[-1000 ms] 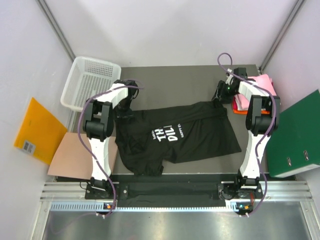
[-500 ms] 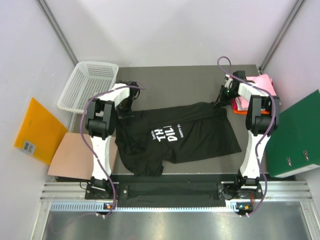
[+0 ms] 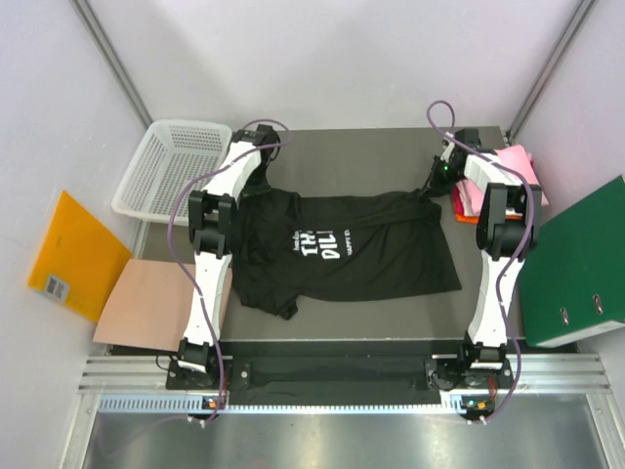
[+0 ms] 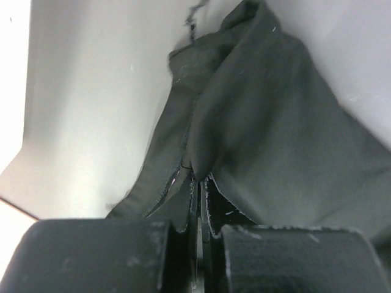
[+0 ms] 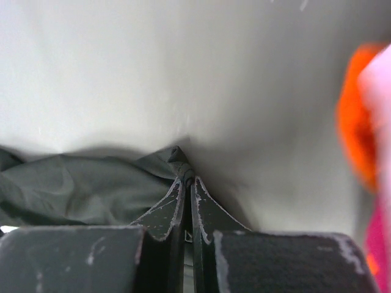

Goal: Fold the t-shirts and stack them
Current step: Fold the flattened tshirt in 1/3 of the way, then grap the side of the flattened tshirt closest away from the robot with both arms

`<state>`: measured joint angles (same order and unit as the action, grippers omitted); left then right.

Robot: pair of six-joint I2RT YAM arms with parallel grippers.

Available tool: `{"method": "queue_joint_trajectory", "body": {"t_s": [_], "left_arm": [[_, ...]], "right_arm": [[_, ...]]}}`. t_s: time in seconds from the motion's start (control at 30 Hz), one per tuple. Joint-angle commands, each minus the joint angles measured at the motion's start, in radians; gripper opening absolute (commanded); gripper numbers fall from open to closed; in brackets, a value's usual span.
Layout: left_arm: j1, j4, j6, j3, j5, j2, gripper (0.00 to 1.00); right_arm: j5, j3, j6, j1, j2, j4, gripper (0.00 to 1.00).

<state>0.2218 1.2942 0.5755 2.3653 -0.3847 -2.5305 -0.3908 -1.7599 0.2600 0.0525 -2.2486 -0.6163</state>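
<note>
The black t-shirt [image 3: 342,249] with white lettering lies spread on the dark table. My left gripper [image 3: 256,186] is shut on its far left edge; in the left wrist view the cloth [image 4: 269,134] is pinched between my jaws [image 4: 198,183]. My right gripper [image 3: 433,188] is shut on its far right corner, and the right wrist view shows a cloth tip [image 5: 178,155] clamped at the jaw tips [image 5: 187,178]. Folded pink, orange and red tees [image 3: 493,186] are stacked at the table's far right, also showing in the right wrist view [image 5: 366,122].
A white mesh basket [image 3: 176,166] stands at the far left corner. A green folder [image 3: 581,259] lies to the right of the table. An orange envelope [image 3: 73,254] and a brown sheet [image 3: 146,303] lie to the left.
The left gripper has pulled the shirt's far edge away from the bases. The left gripper moved farthest, stretching the shirt's left side toward the back. The shirt now lies flatter and further back.
</note>
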Motion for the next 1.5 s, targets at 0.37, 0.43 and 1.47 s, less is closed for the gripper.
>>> {"method": "queue_joint_trajectory", "body": {"t_s": [0.37,0.43,1.47], "left_arm": [[-0.056,-0.336,-0.135,0.052,0.068,0.145,0.11],[-0.056,-0.363,-0.154,0.029,0.089,0.183,0.79],[0.037,-0.501,0.311,-1.538,0.534,1.380,0.98]], "right_arm": [[0.070,-0.343,0.150,0.038,-0.146,0.193,0.03],[0.072,-0.337,0.153,0.040,-0.131,0.225,0.15],[-0.054,1.016,0.248,0.279,0.779,0.290,0.70]]}}
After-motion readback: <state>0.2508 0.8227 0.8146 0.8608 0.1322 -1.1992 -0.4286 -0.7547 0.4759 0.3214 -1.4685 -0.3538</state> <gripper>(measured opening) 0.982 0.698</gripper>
